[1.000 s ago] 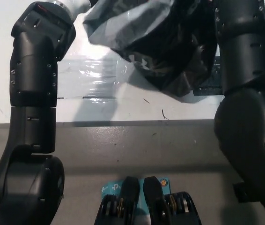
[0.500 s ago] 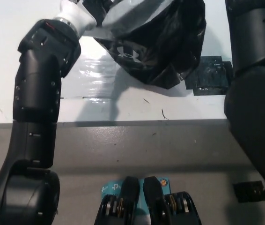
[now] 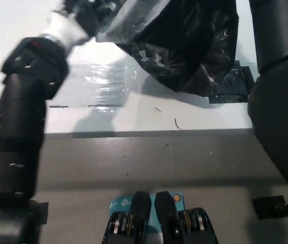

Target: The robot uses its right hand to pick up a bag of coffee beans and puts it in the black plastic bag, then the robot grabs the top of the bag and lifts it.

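- Table: white top filling the upper half of the head view, its near edge a straight line across the middle, grey floor below. Bare surface lies open between that edge and the bag's shadow.
- Right arm: black, rising along the picture's right side and out of the top. Its hand is out of view, so nothing can be said of its grip.
- Left arm: comes up from the lower left, blurred, towards the bag's upper left corner.
- Black plastic bag: hanging at the top centre, gathered upward and sagging to a low point at the right, which suggests it is held from above and carries weight. Whether its bottom touches the table I cannot tell. The coffee beans cannot be seen; I judge they are inside.
- Dark panel on the table: just under the bag's low right corner, partly hidden by it.
- Left hand: white, at the bag's upper left edge and touching its folds, likely letting go of the top; blur hides whether the fingers are clear of the plastic.
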